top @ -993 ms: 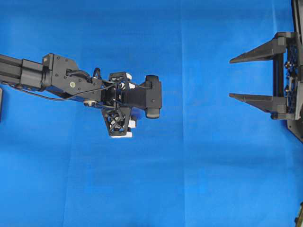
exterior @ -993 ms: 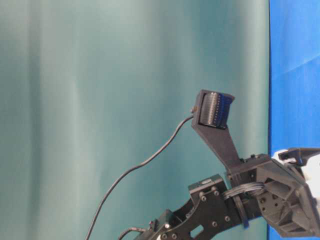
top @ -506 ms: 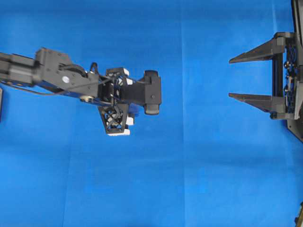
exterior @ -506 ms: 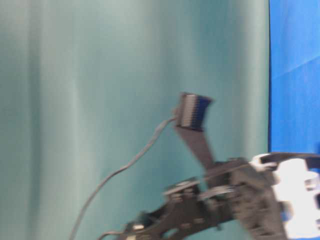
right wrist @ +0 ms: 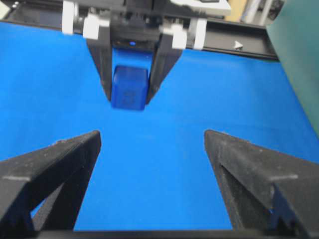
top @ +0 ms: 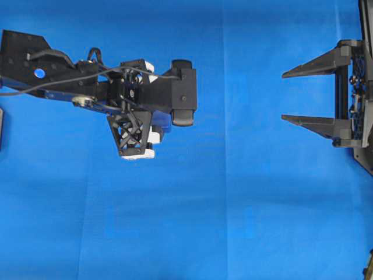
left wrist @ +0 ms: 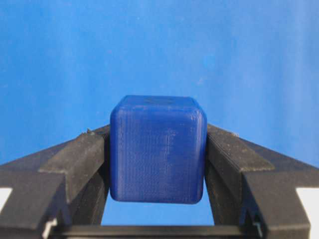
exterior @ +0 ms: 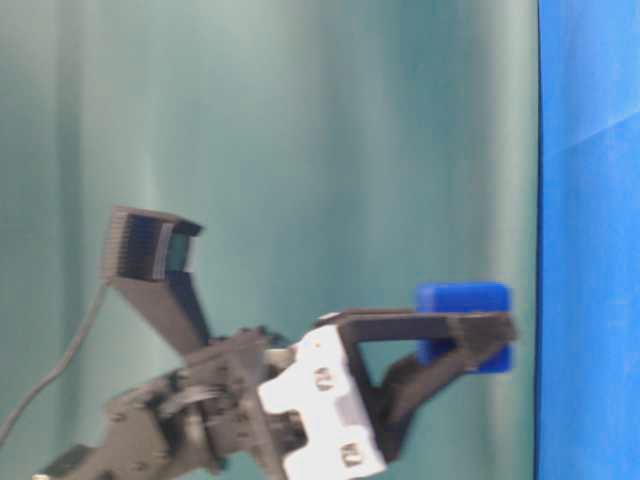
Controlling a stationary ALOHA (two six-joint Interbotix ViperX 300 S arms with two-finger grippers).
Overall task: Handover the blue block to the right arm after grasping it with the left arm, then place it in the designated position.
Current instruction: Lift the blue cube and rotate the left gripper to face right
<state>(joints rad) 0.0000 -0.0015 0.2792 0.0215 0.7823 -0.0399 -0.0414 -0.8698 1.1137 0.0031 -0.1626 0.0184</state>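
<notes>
Jaws of the left gripper (left wrist: 158, 164) clamp the blue block (left wrist: 157, 149); the right gripper (right wrist: 149, 174) stands wide open, well apart. The grasp seems done, so the next move calls for carrying the block between those fingers.

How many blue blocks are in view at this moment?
1. The blue block is clamped in the left claw, raised off the blue cloth; nothing suggests another is hidden.

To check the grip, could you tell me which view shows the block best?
The left wrist view: the block fills the centre, clamped between both fingers. The right wrist view shows it small, the table-level view blurred, and the overhead view hides it.
</notes>
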